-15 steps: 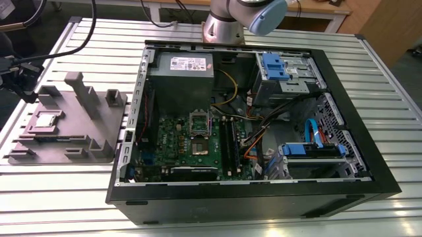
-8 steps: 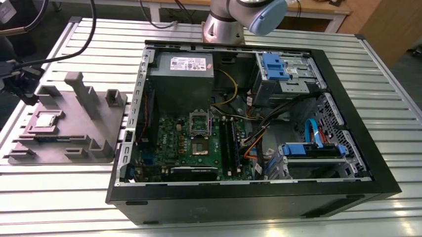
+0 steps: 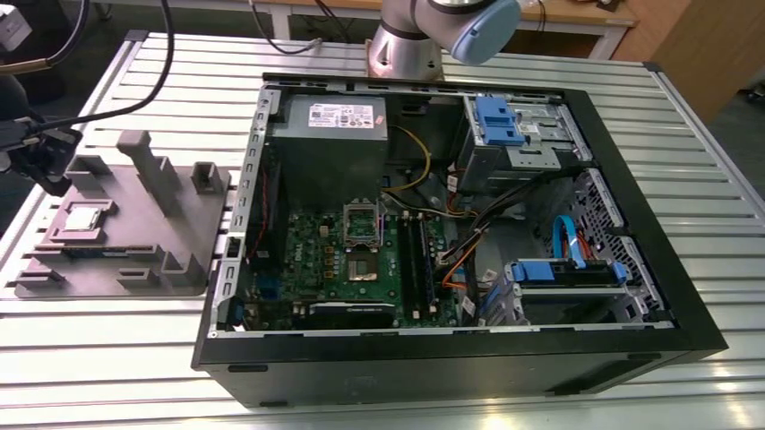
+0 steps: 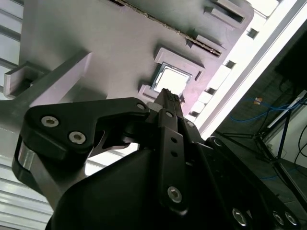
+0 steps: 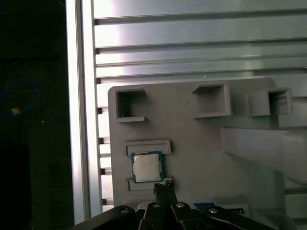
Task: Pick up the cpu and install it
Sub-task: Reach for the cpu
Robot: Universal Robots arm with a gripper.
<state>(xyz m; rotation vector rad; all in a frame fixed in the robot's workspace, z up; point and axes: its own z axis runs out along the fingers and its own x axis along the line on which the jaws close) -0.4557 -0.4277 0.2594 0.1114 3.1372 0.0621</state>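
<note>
The cpu (image 3: 81, 218), a small square chip with a pale metal top, lies flat in a pocket of the grey holder block (image 3: 143, 260) at the exterior view's left. Both wrist views show the cpu (image 5: 147, 166) (image 4: 173, 79) seated in its pocket, with nothing touching it. My gripper (image 3: 54, 184) hangs just above the block, close beside the chip. Its black fingertips (image 5: 163, 188) (image 4: 167, 94) are pressed together, shut on nothing, a short way from the chip's edge. The dark square socket (image 3: 364, 265) sits on the green board inside the open computer case (image 3: 467, 345).
The holder block has tall ribs (image 3: 161, 179) and several square pockets (image 5: 129, 104) around the cpu. Everything stands on a slatted metal table (image 3: 96, 349), whose edge (image 5: 79, 120) runs close to the block. Cables, a grey power-supply box (image 3: 329, 125) and blue drive brackets (image 3: 500, 121) fill the case.
</note>
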